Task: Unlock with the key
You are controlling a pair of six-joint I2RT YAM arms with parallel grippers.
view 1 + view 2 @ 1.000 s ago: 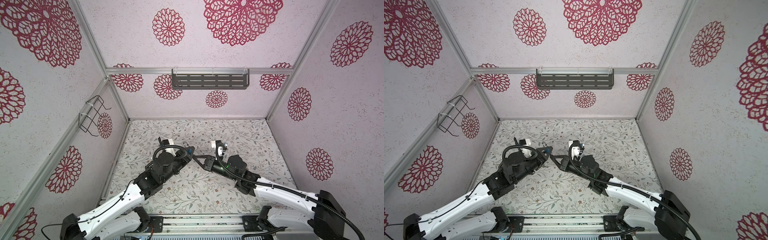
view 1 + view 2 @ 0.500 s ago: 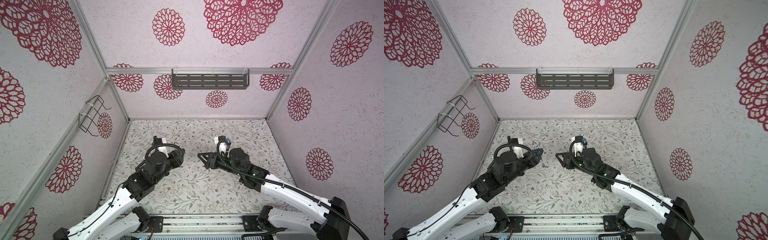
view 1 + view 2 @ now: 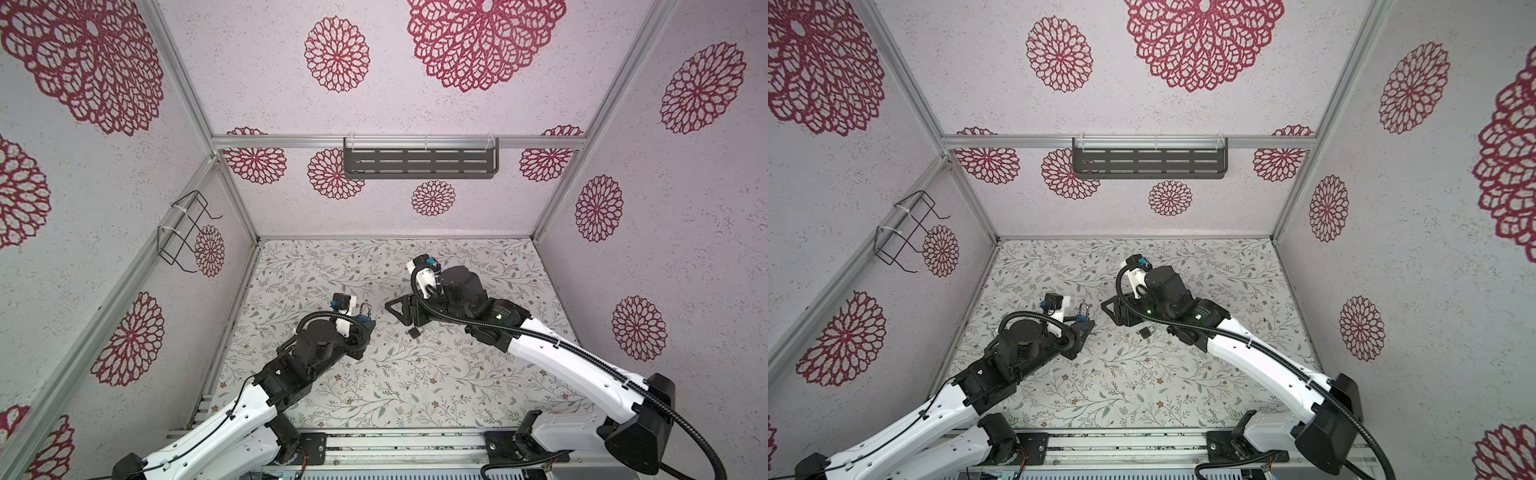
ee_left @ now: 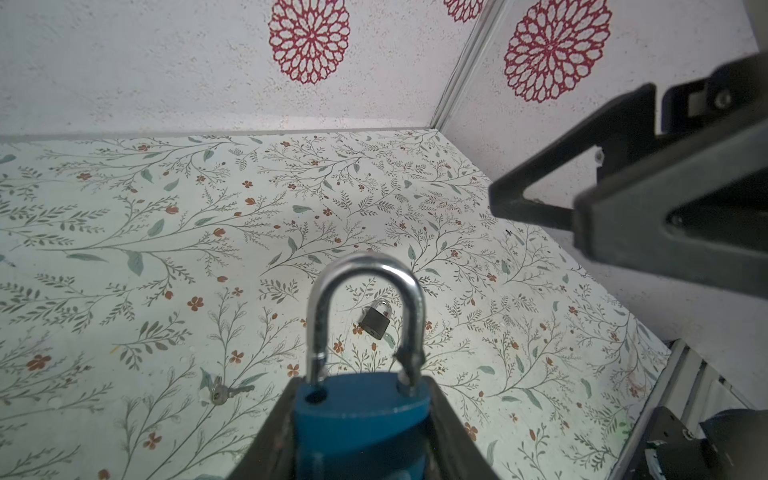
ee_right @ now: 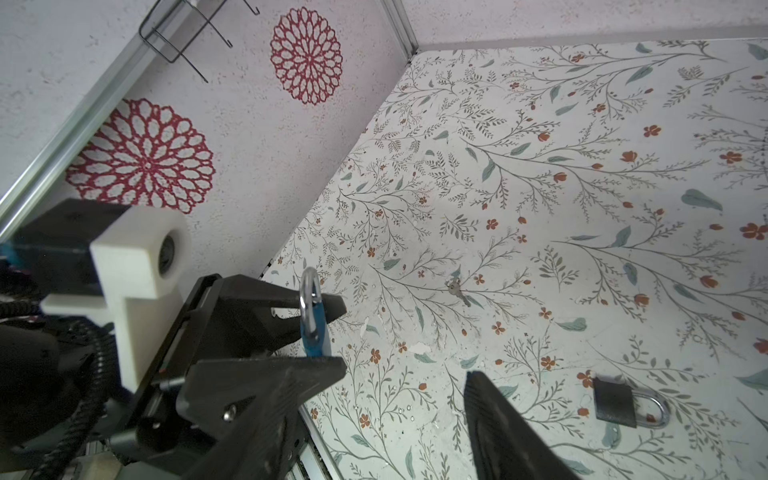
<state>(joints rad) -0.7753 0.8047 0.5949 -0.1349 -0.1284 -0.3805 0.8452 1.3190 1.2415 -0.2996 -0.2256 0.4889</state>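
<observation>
**Blue padlock in the left pincer, key loose on the table**

From where I stand, the table [image 3: 415,395] is boxed in. Patterned walls close off its left, far and right sides, and a metal rail [image 3: 395,444] runs along the near edge where both arms are mounted. A wire rack [image 3: 183,232] juts from the left wall and a dark slotted shelf [image 3: 419,162] hangs on the far wall, both above the working level. The floral surface lies uncovered from the grippers to the far wall and across the near middle, so that is where the room is. A gap separates the two grippers at mid-table.

The left gripper [image 4: 361,395] is clamped on the body of the blue padlock [image 4: 361,419], holding it clear of the table with its steel shackle pointing away from the wrist. One shackle leg sits in the body; the other ends just above its hole. The right gripper [image 5: 406,370] has its jaws spread wide, gripping and touching nothing, with its tips aimed left toward the blue padlock.

The key [image 5: 457,291] lies flat on the table, touched by neither gripper. A black padlock [image 3: 414,332] lies on its side just to the near side of the right gripper, apart from the key.

Any lettering on the locks or key is too small to read.
</observation>
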